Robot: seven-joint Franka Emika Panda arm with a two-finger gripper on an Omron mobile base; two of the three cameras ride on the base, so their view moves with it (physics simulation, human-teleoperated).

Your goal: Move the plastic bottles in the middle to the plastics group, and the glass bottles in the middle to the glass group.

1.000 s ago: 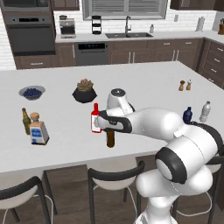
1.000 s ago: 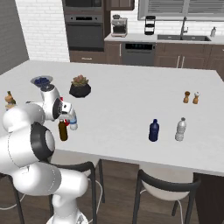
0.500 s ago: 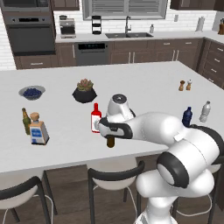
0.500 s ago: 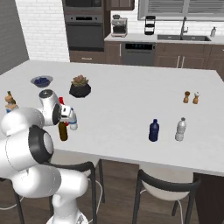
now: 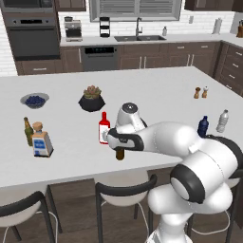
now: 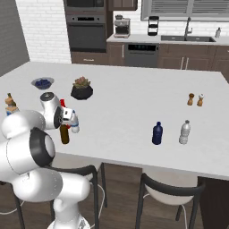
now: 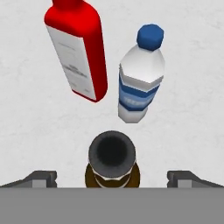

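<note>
**My gripper, jaws wide, above the brown bottle**

My gripper (image 7: 112,177): jaws spread to their widest, holding nothing and touching nothing; the two dark fingertips (image 7: 41,178) stand well apart at either side of the hand view.

Brown beer bottle (image 7: 112,159): directly below me, its dark mouth centred between my fingertips; upright on the white counter (image 7: 183,109); in the left base view my hand covers its neck and only its lower body (image 5: 120,154) shows.

Red flat-sided bottle (image 7: 78,48): beyond the beer bottle and to its left in the hand view, white label facing the camera; its cap cut off by the top edge.

Small water bottle (image 7: 140,78): just beside the red one on its right, blue cap, apart from it; in the right base view it (image 6: 74,126) is partly behind my hand.
</note>
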